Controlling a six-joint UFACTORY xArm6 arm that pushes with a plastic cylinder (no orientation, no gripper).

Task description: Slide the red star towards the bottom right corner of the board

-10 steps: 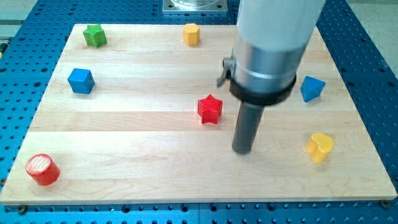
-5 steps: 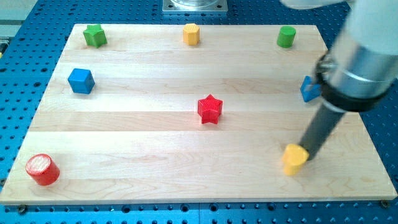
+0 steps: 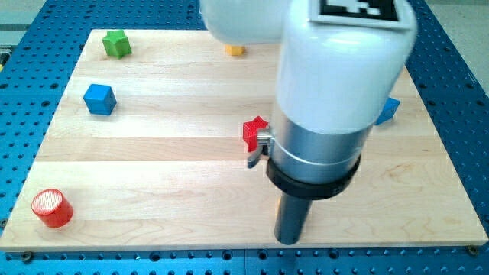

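The red star (image 3: 254, 131) lies near the middle of the wooden board (image 3: 153, 168), partly hidden behind the arm. My tip (image 3: 289, 240) rests near the board's bottom edge, below and a little to the right of the star, well apart from it. The arm's large body covers much of the board's right half.
A green star-like block (image 3: 116, 43) sits at the top left. A blue cube (image 3: 99, 98) is at the left. A red cylinder (image 3: 51, 208) is at the bottom left. A yellow block (image 3: 234, 50) peeks out at the top. A blue block (image 3: 387, 110) shows at the right.
My tip swung from the board's right side, where it had pushed the yellow block leftward, to the bottom centre. The yellow block and green cylinder are now hidden. The red star has not moved.
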